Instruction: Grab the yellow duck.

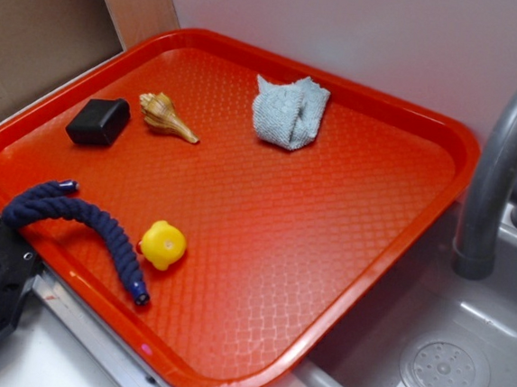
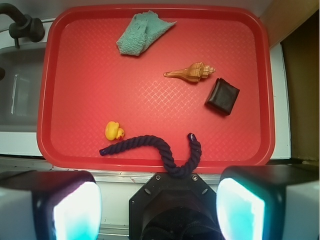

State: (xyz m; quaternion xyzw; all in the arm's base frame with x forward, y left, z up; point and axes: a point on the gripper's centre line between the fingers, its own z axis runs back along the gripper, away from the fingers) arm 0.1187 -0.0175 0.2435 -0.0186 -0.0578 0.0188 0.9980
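Yellow duck [image 2: 114,131]: lying on red tray [image 2: 150,105], just beside dark-blue rope [image 2: 165,150]. Gripper [image 2: 159,210]: spread wide, nothing grasped.

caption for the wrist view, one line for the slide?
Open gripper above red tray edge; yellow duck beside navy rope.

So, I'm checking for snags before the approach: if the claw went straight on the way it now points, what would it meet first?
Probably the dark blue twisted rope, whose loop lies right ahead of the open claw, before the small yellow rubber duck. Depth is unclear.
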